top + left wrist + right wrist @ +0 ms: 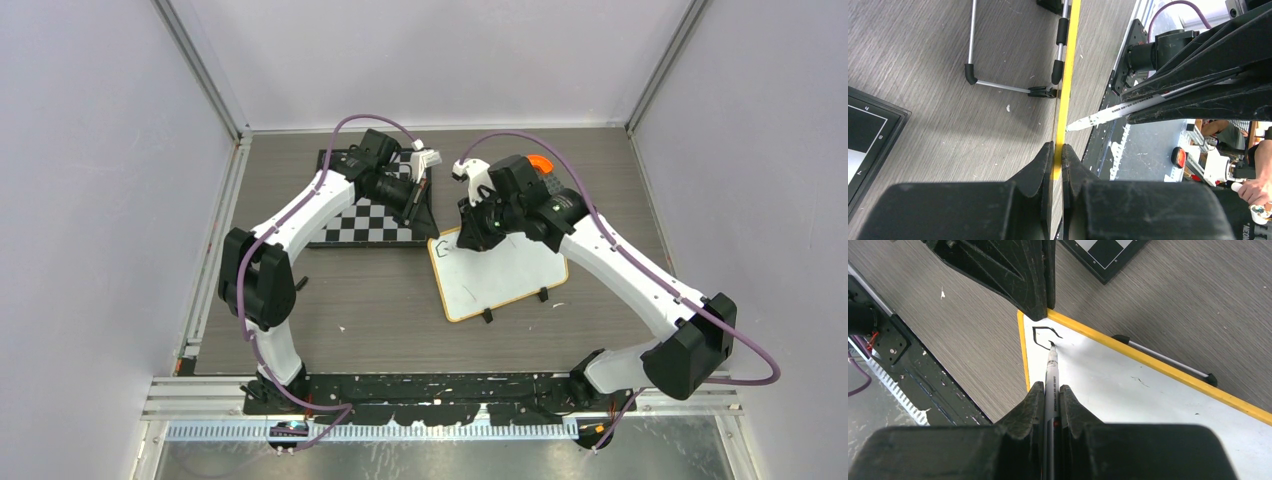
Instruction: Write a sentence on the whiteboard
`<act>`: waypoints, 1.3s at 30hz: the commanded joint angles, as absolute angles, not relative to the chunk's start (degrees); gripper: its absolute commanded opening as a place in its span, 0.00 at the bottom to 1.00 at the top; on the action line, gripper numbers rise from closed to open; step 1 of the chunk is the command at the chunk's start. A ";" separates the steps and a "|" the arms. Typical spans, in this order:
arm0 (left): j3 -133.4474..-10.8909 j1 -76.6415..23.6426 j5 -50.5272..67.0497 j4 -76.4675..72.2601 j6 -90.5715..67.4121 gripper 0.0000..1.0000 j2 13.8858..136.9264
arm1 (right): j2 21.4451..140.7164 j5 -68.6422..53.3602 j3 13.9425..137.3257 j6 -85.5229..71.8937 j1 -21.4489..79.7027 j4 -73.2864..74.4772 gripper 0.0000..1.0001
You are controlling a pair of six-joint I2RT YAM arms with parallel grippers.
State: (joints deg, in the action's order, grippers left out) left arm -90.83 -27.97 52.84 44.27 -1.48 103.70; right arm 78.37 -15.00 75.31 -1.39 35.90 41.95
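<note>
The whiteboard (505,275), white with a yellow-orange rim, stands tilted on the table right of centre. My left gripper (1057,150) is shut on its rim (1064,95) at the far left corner; in the top view it (432,226) sits at that corner. My right gripper (1050,389) is shut on a white marker (1051,370), whose black tip touches the board beside a short black stroke (1043,335) near the corner. In the top view the right gripper (470,232) hangs over the board's upper left part. The marker also shows in the left wrist view (1108,114).
A black-and-white chessboard (368,218) lies left of the whiteboard under the left arm; its corner shows in the right wrist view (1108,255). An orange object (540,163) lies behind the right arm. The board's folding metal stand (998,86) rests on the table. Walls enclose the table.
</note>
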 commanded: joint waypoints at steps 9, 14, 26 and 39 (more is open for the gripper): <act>-90.40 -28.83 52.47 44.88 -1.05 0.00 102.74 | 76.66 -15.56 72.54 -0.35 35.75 41.15 0.00; -90.56 -28.83 52.54 44.90 -1.01 0.00 102.83 | 76.09 -17.12 73.67 -0.33 35.76 41.70 0.00; -89.96 -28.83 53.24 44.95 -0.79 0.00 102.31 | 73.45 -14.54 75.66 -0.44 33.62 43.35 0.00; -90.37 -28.92 54.33 44.43 -1.14 0.00 102.40 | 77.11 -14.42 77.36 -2.67 33.71 40.14 0.00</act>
